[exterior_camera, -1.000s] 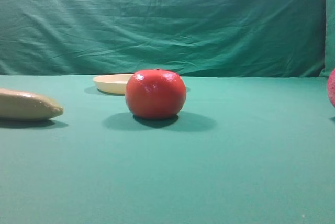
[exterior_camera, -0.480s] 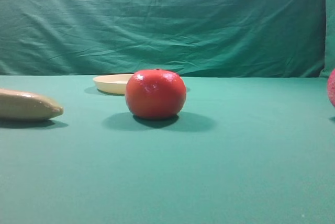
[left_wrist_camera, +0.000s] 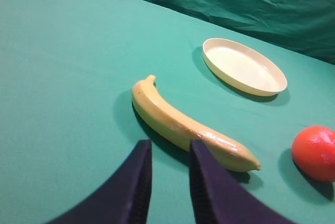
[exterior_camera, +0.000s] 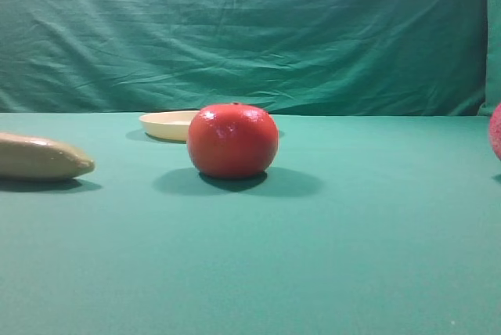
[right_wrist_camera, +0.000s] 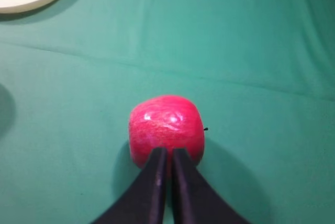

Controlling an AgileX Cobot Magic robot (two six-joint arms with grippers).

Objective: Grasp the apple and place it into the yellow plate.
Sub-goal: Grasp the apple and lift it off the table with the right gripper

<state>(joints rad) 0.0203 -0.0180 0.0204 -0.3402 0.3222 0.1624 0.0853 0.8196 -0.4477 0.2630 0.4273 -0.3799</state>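
Nothing of the task is done yet, by the look of it: the apple (right_wrist_camera: 166,134) sits on the green cloth (right_wrist_camera: 251,51), ungrasped, and the plate (left_wrist_camera: 244,67) holds nothing that can be seen. In the right wrist view the right gripper (right_wrist_camera: 165,160) hangs just above the apple's near side with its fingers pressed together, only a thin slit between them, pinching nothing; whether the tips touch the skin cannot be told. The plate's edge shows far up and to the left of the apple in that view, well apart from it. In the high view the apple (exterior_camera: 496,131) is only a sliver at the right border, far right of the plate (exterior_camera: 168,124), with the tomato (exterior_camera: 232,140) standing between them, just in front of the plate. The left gripper (left_wrist_camera: 168,153) hovers near the banana (left_wrist_camera: 188,126), on the plate's near side, its fingers slightly spread and holding nothing. Left to do, I judge: open the right fingers, take the apple, carry it past the tomato, and set it in the plate.
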